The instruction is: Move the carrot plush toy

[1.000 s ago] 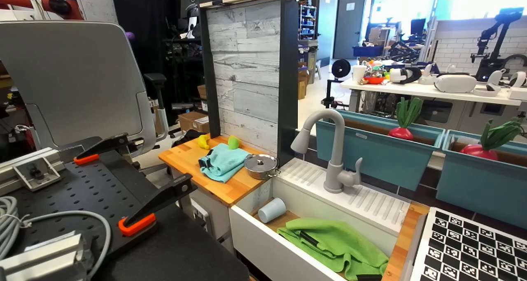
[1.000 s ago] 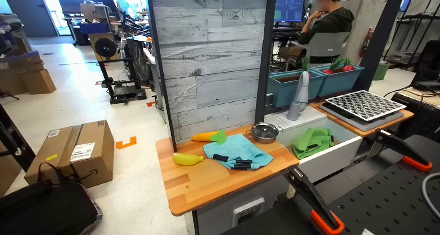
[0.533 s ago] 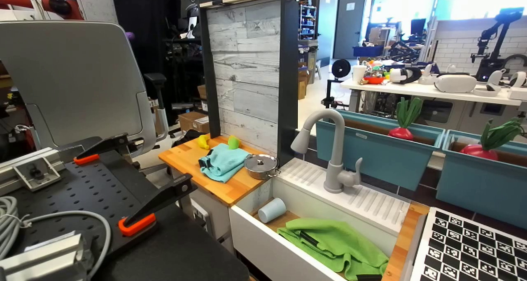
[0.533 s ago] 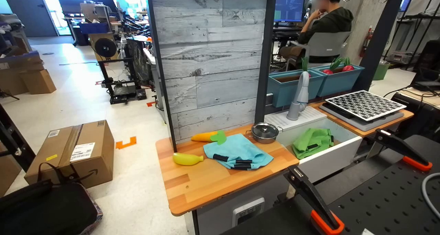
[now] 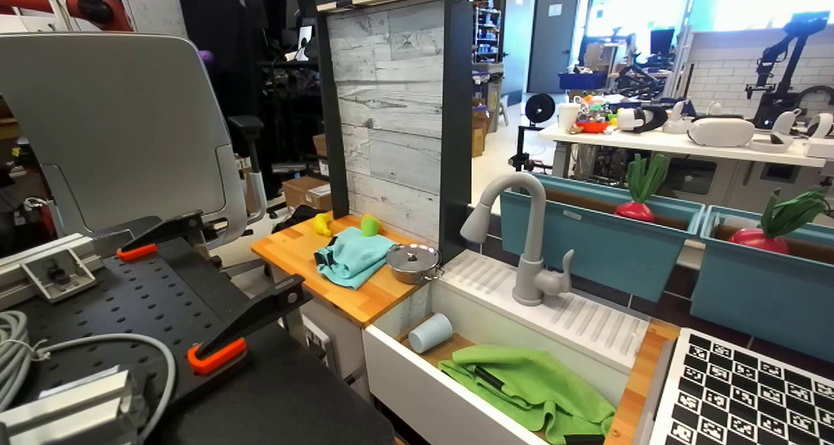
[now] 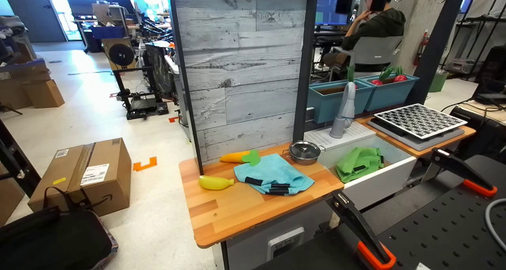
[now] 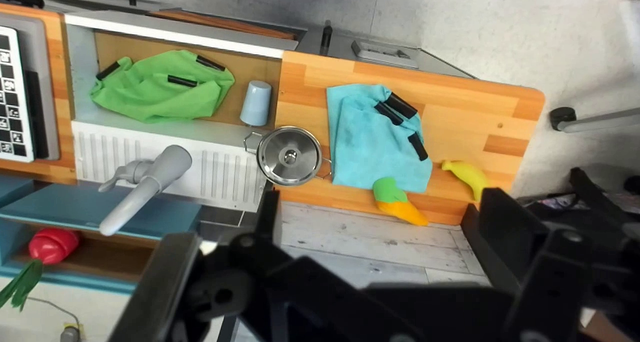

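Carrot plush toy (image 7: 395,203): on the wooden counter (image 7: 455,116), green end over the blue cloth (image 7: 367,149).
Gripper (image 7: 380,208): I see its jaws wide apart.
Yellow banana (image 7: 469,175): near the blue cloth.

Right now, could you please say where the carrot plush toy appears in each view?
In an exterior view: carrot plush toy, just left of centre, mostly green showing.
In an exterior view: carrot plush toy, just below centre.
Wrist view: carrot plush toy, lower right of centre.
Shared landmark: blue cloth, close by.
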Controlling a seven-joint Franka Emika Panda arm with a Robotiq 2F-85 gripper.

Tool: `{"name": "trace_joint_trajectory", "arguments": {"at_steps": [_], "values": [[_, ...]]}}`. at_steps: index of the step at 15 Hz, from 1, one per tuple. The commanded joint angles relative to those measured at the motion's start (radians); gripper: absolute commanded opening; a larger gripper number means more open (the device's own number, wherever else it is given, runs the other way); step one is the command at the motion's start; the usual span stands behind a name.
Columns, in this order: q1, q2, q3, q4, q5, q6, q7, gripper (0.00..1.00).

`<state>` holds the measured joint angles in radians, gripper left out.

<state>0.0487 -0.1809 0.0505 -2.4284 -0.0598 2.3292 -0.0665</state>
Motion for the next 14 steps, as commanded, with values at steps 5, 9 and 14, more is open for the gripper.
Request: {"name": "trace_joint_trajectory", "arguments": {"at_steps": [5,9,14], "values": [[-0.008,0.318,-0.014,0.054,0.155,0.217,-0.096,1.0],[-0.029,0.499,0.038,0.11,0.305,0.342,-0.146,1.0],[-0.034,0.731,0.066,0.258,0.296,0.401,-0.073,1.0]]}}
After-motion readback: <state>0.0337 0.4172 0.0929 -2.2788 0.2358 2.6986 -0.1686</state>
